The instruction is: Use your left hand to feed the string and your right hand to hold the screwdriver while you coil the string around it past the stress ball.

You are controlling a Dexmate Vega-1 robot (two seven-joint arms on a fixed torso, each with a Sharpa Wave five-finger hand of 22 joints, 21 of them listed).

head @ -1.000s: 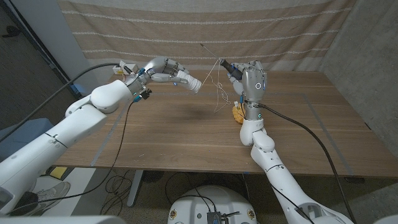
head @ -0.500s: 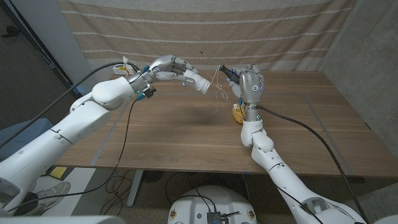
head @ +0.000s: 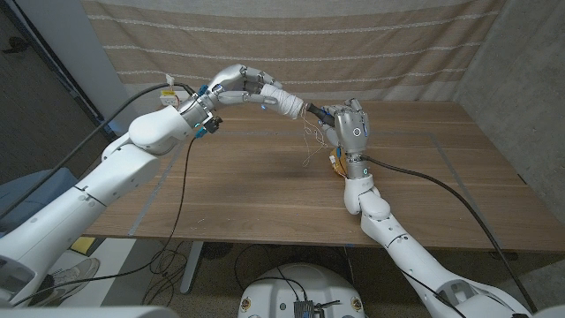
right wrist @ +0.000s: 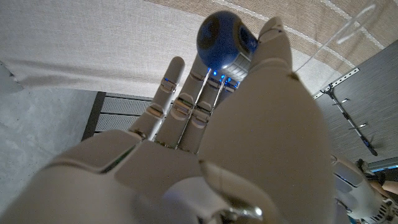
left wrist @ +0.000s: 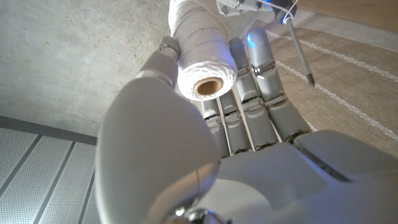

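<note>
- The left hand (head: 245, 86), gripping the white spool of wound string (head: 284, 102), has swung toward the right hand (head: 351, 124); a second ago the two were well apart, and now the spool's end sits just beside the dark handle of the screwdriver (head: 316, 111).
- The left forearm has risen and reached farther over the wooden bench (head: 247, 190).
- The loose loops of thin string (head: 309, 137) (earlier spread wide between the hands) now hang bunched just left of the right hand.
- The right hand has tilted slightly and sits a little lower.
</note>
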